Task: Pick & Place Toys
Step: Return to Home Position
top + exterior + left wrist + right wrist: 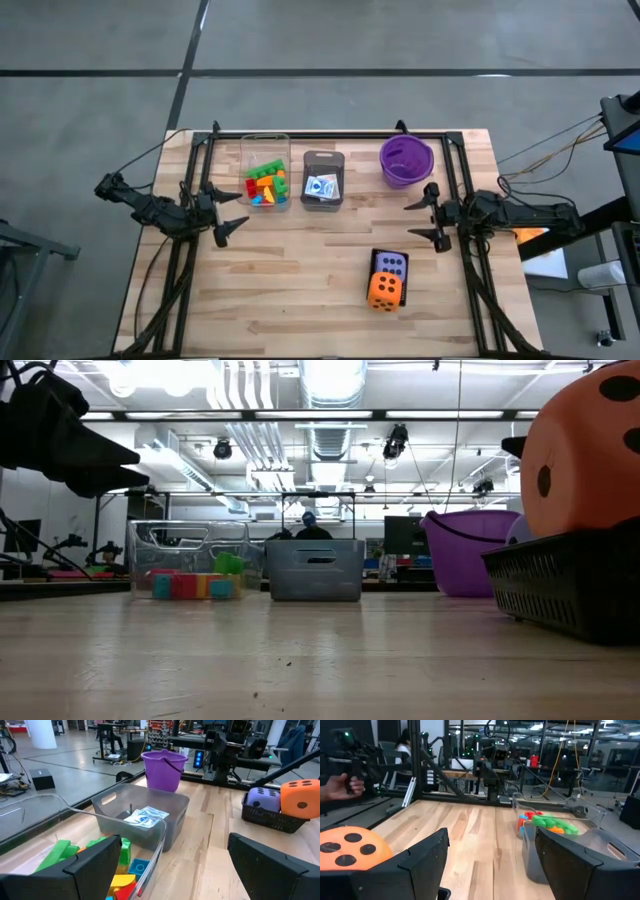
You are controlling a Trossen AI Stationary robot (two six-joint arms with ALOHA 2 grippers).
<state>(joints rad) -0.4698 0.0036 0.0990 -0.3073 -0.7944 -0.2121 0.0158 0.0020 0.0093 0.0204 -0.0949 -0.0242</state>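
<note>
The low view cuts off the orange die [585, 450] at its right edge, and it hides nearly all of the purple die [391, 266]; both sit in the black bin [270, 820], near right on the table [300, 290]. We cannot count the white-and-blue card packs [322, 186] in the grey bin [322, 157]. Bright bricks [266, 186] lie in the clear bin [265, 138], far left. Left pincer [243, 209] and right pincer [410, 220] hang spread, pinching nothing

Grey concrete floor [90, 110] (crossed by dark seams) surrounds the wooden table [300, 290]; bright lights [150, 375] and ducts [335, 380] hang overhead.
</note>
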